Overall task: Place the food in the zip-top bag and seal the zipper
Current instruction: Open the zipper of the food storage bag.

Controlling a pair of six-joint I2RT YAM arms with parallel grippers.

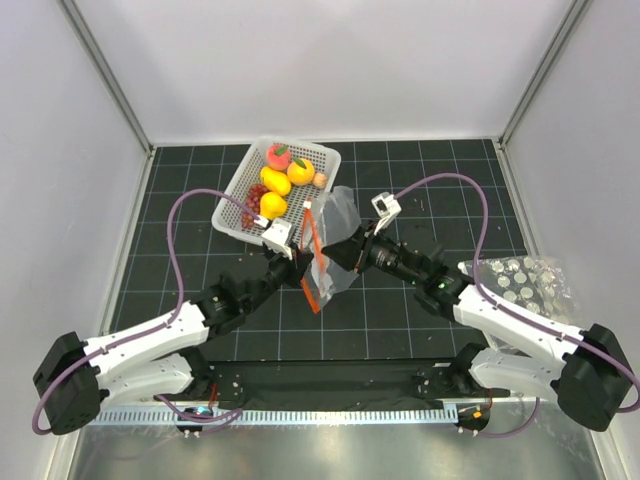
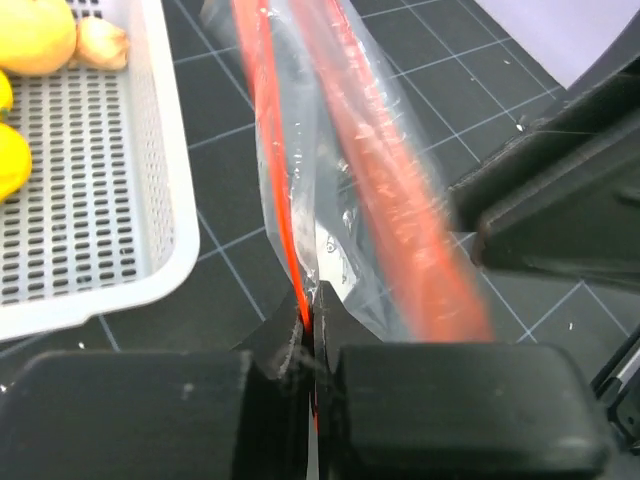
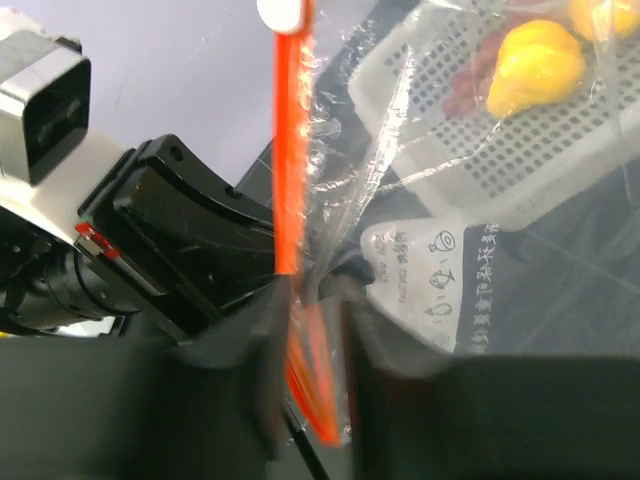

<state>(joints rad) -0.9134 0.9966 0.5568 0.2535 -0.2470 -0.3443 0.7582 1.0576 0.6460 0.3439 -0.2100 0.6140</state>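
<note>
Bag position: the bag (image 1: pixel 335 235) hangs clear of the tabletop (image 1: pixel 180 200), between the two hands and just beside the near corner of the basket (image 1: pixel 238 185).
Left hand: the left hand (image 2: pixel 312 322) is pinched tight on the zipper (image 2: pixel 268 150), with no gap between its fingers.
Right hand: the right hand (image 3: pixel 315 300) straddles the same strip with a narrow gap. The view is blurred, so I cannot tell whether it grips.
Reason for hold: judged, two hands at the mouth edge keep the strip taut and the mouth close to the basket for loading.
Axis: the zipper's long axis runs from the hands away toward the basket. The mouth edge faces the left arm's side. The bag's body and label (image 3: pixel 430 270) trail toward the right arm.
Mouth: two red bands diverge from the left fingers. Judged, it is parting.
Food: the food (image 1: pixel 278 180) lies in the basket, and none shows in the bag.
</note>
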